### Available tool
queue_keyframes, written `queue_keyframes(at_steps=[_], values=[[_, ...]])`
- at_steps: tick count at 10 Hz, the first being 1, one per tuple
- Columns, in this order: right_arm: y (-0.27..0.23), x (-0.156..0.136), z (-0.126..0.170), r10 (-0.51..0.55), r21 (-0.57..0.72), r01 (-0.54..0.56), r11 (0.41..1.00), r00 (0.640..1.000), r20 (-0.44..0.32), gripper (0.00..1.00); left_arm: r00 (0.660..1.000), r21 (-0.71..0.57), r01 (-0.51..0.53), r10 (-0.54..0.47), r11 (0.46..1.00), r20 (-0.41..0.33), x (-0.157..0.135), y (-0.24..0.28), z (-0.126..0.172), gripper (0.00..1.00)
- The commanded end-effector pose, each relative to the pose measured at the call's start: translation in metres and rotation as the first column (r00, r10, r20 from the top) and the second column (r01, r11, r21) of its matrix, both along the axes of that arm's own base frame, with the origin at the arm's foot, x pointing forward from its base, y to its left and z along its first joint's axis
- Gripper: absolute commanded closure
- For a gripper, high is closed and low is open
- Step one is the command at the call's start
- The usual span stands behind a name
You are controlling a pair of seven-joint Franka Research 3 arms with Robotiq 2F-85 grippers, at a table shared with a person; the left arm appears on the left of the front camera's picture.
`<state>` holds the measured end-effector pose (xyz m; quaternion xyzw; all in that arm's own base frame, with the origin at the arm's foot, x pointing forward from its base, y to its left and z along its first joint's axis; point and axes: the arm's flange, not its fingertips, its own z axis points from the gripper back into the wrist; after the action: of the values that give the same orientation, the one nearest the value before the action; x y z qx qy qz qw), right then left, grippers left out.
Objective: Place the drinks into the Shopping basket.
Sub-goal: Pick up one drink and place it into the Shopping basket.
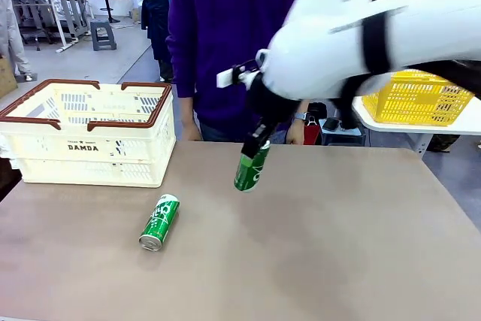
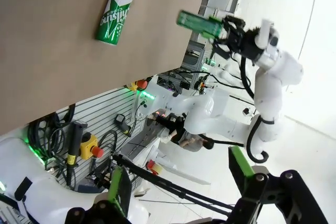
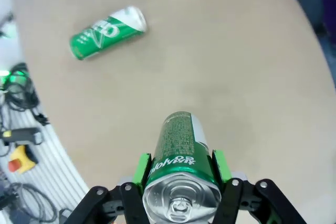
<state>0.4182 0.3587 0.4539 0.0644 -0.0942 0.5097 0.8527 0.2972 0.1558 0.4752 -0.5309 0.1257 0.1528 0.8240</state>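
Two green cans are out on the scene, and neither is in the basket. The held can (image 1: pixel 252 168) hangs tilted above the middle of the table (image 1: pixel 338 246), lifted clear of it, lower end leaning toward the robot's left. The right gripper (image 1: pixel 257 148) is clamped on its upper part. In the right wrist view the green pads (image 3: pixel 140 169) press on both sides of this can (image 3: pixel 181 156), its silver end toward the camera. The left wrist view shows it too, gripped in the air (image 2: pixel 198 23).

The loose can (image 1: pixel 159 222) lies on its side on the table's near left, one silver end toward the robot, with nothing touching it. It sits near the basket's right front corner but apart from it.

The basket (image 1: pixel 90 159) stands at the table's far left, open top up, black lettering facing the robot.

The left gripper (image 2: pixel 179 179) has its jaws spread wide with nothing between them, and beyond it the loose can (image 2: pixel 115 15) lies on the table.

A person (image 1: pixel 225 35) in a purple top stands at the far edge, behind the held can. A yellow basket (image 1: pixel 413 99) sits on a separate white table at far right
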Motion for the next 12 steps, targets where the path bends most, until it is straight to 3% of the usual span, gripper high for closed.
queue_keyframes(at_steps=[1,3,5,7,8,9,10,12], values=[[0.048,0.037,0.0,0.017,-0.137,-0.021,0.99,0.999,-0.033,1.0,1.0,-0.023,0.001,-0.001,1.0,0.001,-0.001,-0.001,0.002,0.0],[0.074,0.045,-0.032,0.072,-0.088,-0.077,0.993,0.996,-0.053,1.0,1.0,-0.023,0.001,-0.001,1.0,0.001,-0.001,-0.001,0.002,0.0],[0.068,0.044,-0.043,0.098,-0.02,-0.1,0.995,0.993,-0.068,1.0,1.0,-0.023,0.001,-0.001,1.0,0.001,-0.001,-0.001,0.002,0.0],[0.067,0.04,-0.059,0.101,-0.04,-0.106,0.994,0.99,-0.096,1.0,1.0,-0.023,0.001,-0.001,1.0,0.001,-0.001,-0.001,0.002,0.0],[0.071,0.037,-0.068,0.122,-0.047,-0.128,0.991,0.987,-0.108,0.87,1.0,-0.023,0.001,-0.001,1.0,0.001,-0.001,-0.001,0.002,0.0],[0.073,0.034,-0.076,0.142,-0.05,-0.148,0.988,0.983,-0.113,0.32,1.0,-0.023,0.001,-0.001,1.0,0.001,-0.001,-0.001,0.002,0.0],[0.074,0.033,-0.078,0.148,-0.039,-0.154,0.987,0.981,-0.121,0.0,1.0,-0.023,0.001,-0.001,1.0,0.001,-0.001,-0.001,0.002,0.0],[0.068,0.033,-0.072,0.137,-0.042,-0.142,0.989,0.985,-0.106,0.0,1.0,-0.023,0.001,-0.001,1.0,0.001,-0.001,-0.001,0.002,0.0]])
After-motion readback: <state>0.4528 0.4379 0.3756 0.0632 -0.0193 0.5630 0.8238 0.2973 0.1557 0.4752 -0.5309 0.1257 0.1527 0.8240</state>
